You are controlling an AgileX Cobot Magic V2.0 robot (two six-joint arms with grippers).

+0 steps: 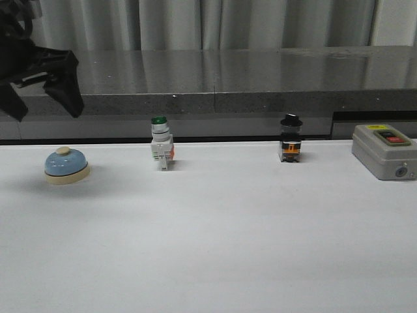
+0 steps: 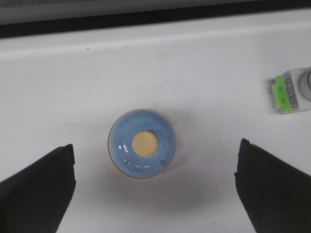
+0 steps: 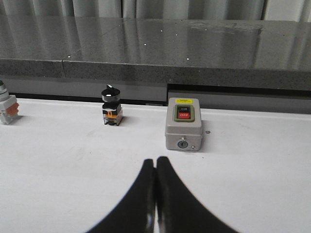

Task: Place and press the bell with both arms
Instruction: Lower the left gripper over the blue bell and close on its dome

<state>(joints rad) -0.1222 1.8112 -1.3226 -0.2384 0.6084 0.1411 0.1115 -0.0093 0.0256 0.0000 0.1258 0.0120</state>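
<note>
The light-blue bell (image 1: pixel 66 165) with its cream base and button stands upright on the white table at the far left. My left gripper (image 1: pixel 45 111) hangs open well above it, its two black fingers spread wide. In the left wrist view the bell (image 2: pixel 142 143) lies below and between the two fingertips (image 2: pixel 53 174), apart from both. My right gripper (image 3: pixel 155 161) is shut and empty, low over the table in front of the grey box. The right arm is out of the front view.
A green-capped white push-button switch (image 1: pixel 161 145) stands mid-table, its edge in the left wrist view (image 2: pixel 291 91). A black-knob switch (image 1: pixel 290 139) stands right of it. A grey box with a red button (image 1: pixel 383 151) sits far right. A grey stone ledge (image 1: pixel 260 78) runs behind the table.
</note>
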